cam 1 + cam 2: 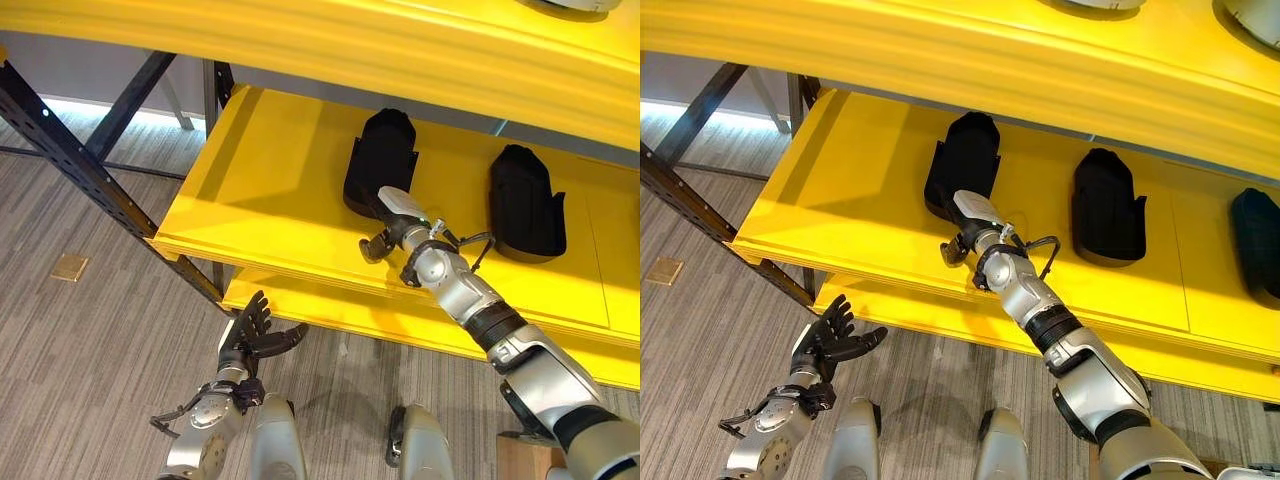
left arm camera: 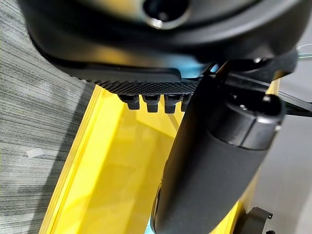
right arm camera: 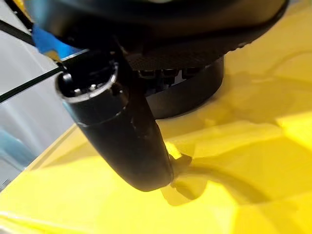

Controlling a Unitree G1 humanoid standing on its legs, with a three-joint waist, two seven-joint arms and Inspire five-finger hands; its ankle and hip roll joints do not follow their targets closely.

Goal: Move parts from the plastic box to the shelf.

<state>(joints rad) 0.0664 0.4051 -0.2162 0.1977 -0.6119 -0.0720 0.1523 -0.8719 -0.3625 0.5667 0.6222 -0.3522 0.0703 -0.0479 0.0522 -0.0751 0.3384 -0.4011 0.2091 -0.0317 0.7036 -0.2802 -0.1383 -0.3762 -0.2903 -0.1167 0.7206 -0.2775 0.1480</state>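
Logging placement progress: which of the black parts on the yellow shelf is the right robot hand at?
The leftmost black part: the right robot hand is at its near end. The middle part and right-edge part lie apart from it.

Three parts [image 1: 381, 160] [image 1: 525, 203] side by side on the shelf [image 1: 260, 200], well apart.

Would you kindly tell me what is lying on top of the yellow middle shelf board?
Three black moulded parts rest on the yellow shelf board. The right hand lies at the left part's near end, hiding that end; its fingers are partly hidden.
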